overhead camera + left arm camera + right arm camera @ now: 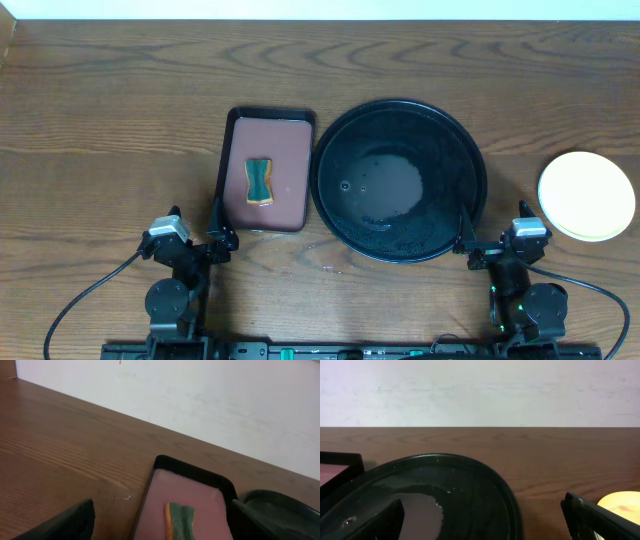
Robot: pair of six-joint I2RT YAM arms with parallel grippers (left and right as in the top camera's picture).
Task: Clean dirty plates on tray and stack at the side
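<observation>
Overhead, the round black tray (470, 150) sits mid-table with no plate on it, only a wet sheen and a few droplets across its floor. The one plate that shows, a pale yellow plate (587, 196), lies on the bare wood well to the right of the tray. Whether others are stacked under it cannot be told from above. A green-and-orange sponge (260, 180) rests in the reddish-brown rectangular tray (290, 135), just left of the black one.

Both arms are drawn back at the near edge. The left gripper (222, 238) faces the sponge tray with jaws spread wide and nothing between them. The right gripper (472, 250) sits by the black tray's near-right rim, equally wide and empty.

I judge the cleaning and stacking to be at or near its end, since nothing is left on the tray to wash. The right wrist view shows a faint reddish speck on the yellow plate (too small to call a smear). If it is dirt, the next move calls for the left arm to fetch the sponge while the right steadies the plate.
</observation>
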